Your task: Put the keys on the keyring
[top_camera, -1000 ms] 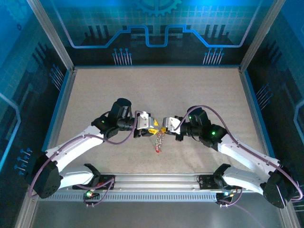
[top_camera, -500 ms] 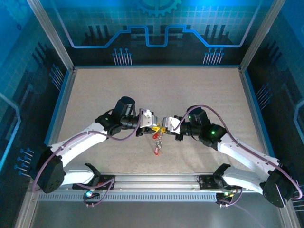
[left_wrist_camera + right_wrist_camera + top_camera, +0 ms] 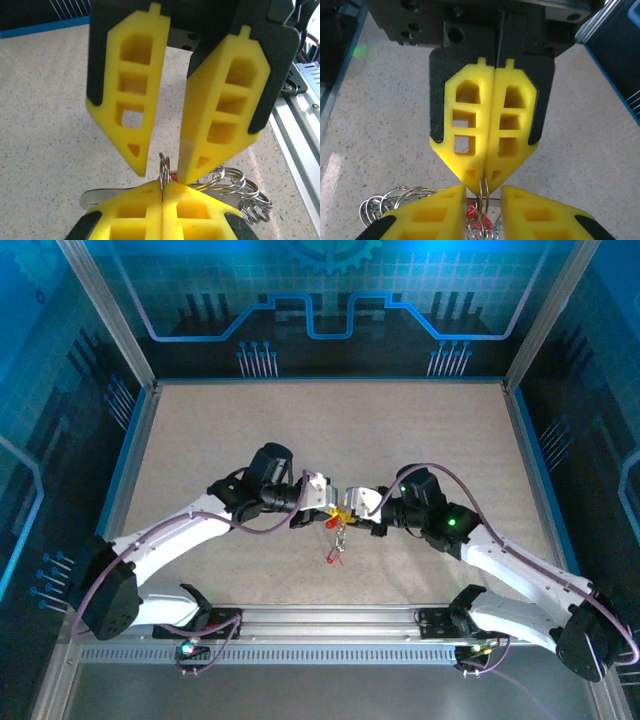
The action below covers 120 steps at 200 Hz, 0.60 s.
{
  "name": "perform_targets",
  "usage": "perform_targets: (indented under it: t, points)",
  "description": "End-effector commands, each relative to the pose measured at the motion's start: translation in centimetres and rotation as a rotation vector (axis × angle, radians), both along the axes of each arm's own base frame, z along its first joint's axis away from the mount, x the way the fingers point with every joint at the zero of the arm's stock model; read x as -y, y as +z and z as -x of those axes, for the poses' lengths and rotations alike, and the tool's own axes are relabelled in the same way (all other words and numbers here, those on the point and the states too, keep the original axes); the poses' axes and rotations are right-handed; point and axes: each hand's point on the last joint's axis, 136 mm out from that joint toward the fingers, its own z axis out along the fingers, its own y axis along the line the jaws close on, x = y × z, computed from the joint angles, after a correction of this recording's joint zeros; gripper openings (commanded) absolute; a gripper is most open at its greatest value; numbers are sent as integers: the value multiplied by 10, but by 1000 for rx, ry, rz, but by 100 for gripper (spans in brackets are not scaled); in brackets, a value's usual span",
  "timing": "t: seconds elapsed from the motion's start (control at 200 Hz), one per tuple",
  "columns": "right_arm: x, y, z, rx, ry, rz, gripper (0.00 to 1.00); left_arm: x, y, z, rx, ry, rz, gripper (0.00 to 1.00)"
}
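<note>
My two grippers meet tip to tip above the middle of the table. In the left wrist view my left gripper is shut on a thin silver loop of the keyring. More silver coils trail off to the right. My right gripper stands open, one finger on each side of that loop without touching it. Red-tagged keys hang just beneath, and a flat silver blade pokes out to the left. From above, the keys dangle under the left gripper and the right gripper.
The speckled beige tabletop lies behind the grippers. A metal rail runs along the near edge between the arm bases. Framed blue walls close in the sides and back.
My left gripper has closed on the keyring loop and shifted slightly right. My right gripper has opened and let go of it.
</note>
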Motion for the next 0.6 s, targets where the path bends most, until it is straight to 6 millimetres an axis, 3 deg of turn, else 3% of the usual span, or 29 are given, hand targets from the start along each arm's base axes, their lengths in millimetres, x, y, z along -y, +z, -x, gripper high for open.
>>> perform_targets:
  t: [0.0,0.13,0.26,0.595]
  points:
    - [2,13,-1,30,2,-58,27,-3,27,8,24,-43,137,0]
    - [3,16,2,41,20,-76,27,-4,37,15,58,-87,201,0]
    - [2,20,6,46,37,-87,20,-4,44,17,87,-102,248,0]
    - [0,16,7,25,51,-84,21,-3,51,17,113,-103,302,0]
